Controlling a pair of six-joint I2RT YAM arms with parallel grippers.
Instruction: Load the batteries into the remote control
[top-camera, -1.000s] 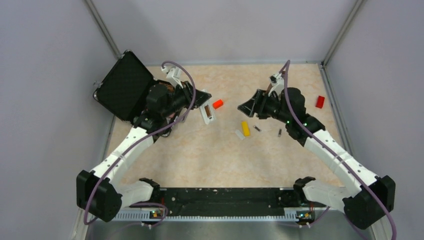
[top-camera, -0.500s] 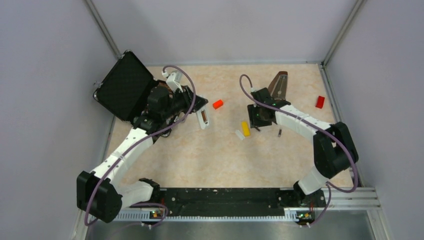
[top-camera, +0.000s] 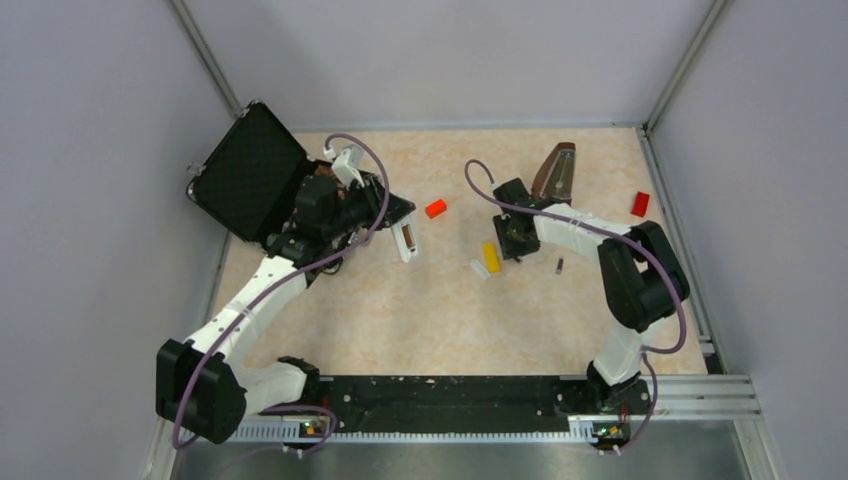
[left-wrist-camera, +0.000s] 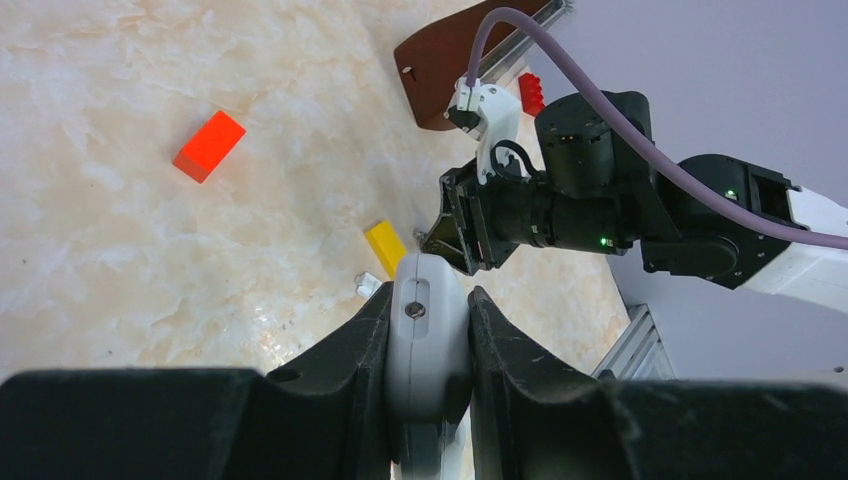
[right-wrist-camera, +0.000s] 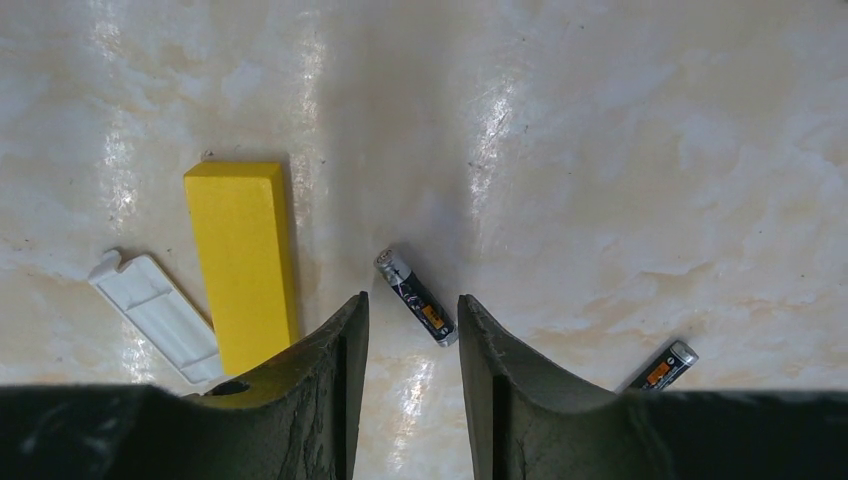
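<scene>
The marbled beige worktop (top-camera: 450, 310) carries an open black case (top-camera: 248, 170) at its far left corner. Beside the case, the left gripper (left-wrist-camera: 428, 345) has its jaws clamped on the white remote control (left-wrist-camera: 424, 290), which is held clear of the worktop. The right gripper (right-wrist-camera: 411, 300) points down near the middle, its jaws narrowly parted, with one battery (right-wrist-camera: 417, 297) lying slantwise between them on the worktop. Just left of it in the right wrist view lies a yellow block (right-wrist-camera: 245, 262), with a small white cover piece (right-wrist-camera: 158, 315) right beside it. The second battery (right-wrist-camera: 662, 367) lies apart to the right.
</scene>
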